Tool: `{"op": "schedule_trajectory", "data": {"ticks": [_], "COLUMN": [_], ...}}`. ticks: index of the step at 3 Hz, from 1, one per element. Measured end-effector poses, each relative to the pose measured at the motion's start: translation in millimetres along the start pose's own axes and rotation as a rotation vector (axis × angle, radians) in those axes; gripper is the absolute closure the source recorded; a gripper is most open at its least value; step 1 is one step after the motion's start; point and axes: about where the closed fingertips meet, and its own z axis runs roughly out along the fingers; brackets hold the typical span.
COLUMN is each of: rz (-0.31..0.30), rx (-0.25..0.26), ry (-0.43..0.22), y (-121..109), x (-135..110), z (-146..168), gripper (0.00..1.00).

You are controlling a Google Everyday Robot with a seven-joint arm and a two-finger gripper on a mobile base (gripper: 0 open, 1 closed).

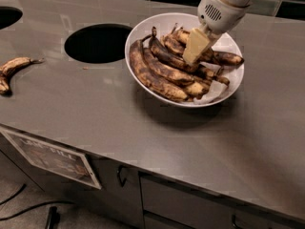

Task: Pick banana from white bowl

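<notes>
The white bowl sits on the grey counter, right of centre, and holds several overripe bananas. Two long dark bananas lie along its left side. A short, plump tan-yellow banana with brown speckles lies at the front of the heap. Another speckled banana lies at the right. My gripper, cream-coloured below a white wrist, reaches down from the upper right into the middle of the heap. It touches or hovers just over the bananas and hides what lies beneath it.
A round dark hole is cut in the counter just left of the bowl, and part of another shows at the far left. A small lone curved banana lies at the left edge. Cabinet fronts are below the counter's front edge.
</notes>
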Motion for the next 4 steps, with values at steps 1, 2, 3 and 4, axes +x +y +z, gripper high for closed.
{"op": "schedule_trajectory", "data": {"ticks": [1, 2, 3, 4], "rz": [0.008, 0.008, -0.005, -0.005], "rx": [0.026, 0.047, 0.048, 0.048], "ry": [-0.01, -0.019, -0.03, -0.03], "y": [0.4, 1.0, 4.0, 4.1], "x": [0.8, 0.1, -3.5, -3.6], "z": [-15.2, -27.7, -34.5, -34.5], "gripper": [0.75, 0.92, 1.0, 1.0]}}
